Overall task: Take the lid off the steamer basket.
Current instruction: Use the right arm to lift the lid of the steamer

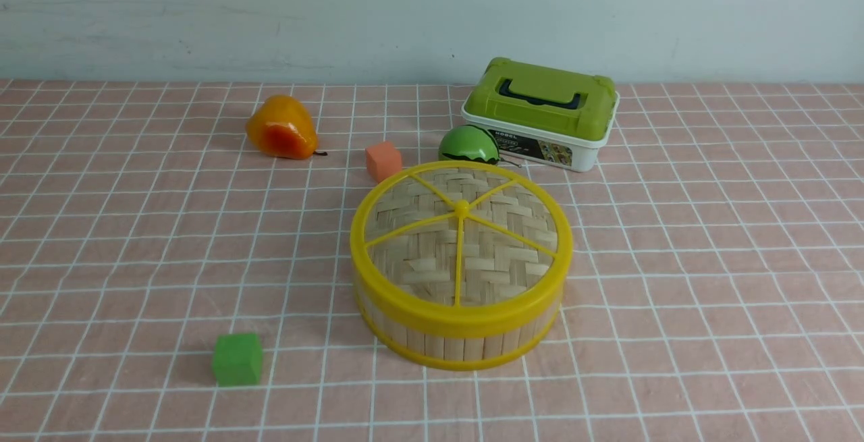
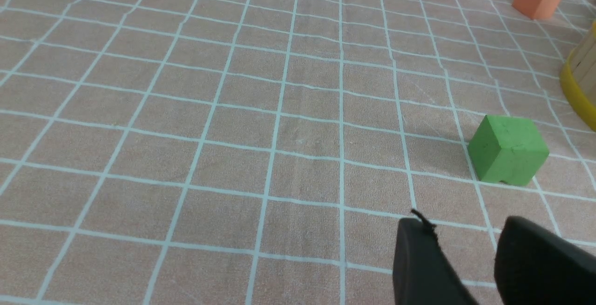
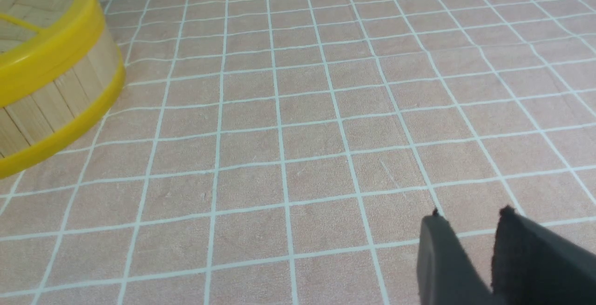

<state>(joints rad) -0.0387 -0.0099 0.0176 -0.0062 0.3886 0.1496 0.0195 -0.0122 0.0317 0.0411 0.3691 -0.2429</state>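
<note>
1. The lid [image 1: 461, 236] lies flat and fully seated on the steamer basket [image 1: 466, 346], near the middle of the pink checked cloth [image 1: 709, 260].
2. Just behind the basket is a green ball [image 1: 469, 145]. An orange cube [image 1: 383, 160] stands to the ball's left, and a white box [image 1: 540, 148] with a green top to its right.
3. An orange pear [image 1: 281, 137] lies farther back on the left.
4. A green cube [image 1: 237, 358] stands at front left, well apart from the basket.
5. The left gripper [image 2: 465, 230] is near the green cube, its fingers parted and empty.
6. The right gripper [image 3: 470, 221] is over bare cloth on the basket's right (a narrow gap between its fingers, nothing in it), touching neither lid nor basket.
</note>
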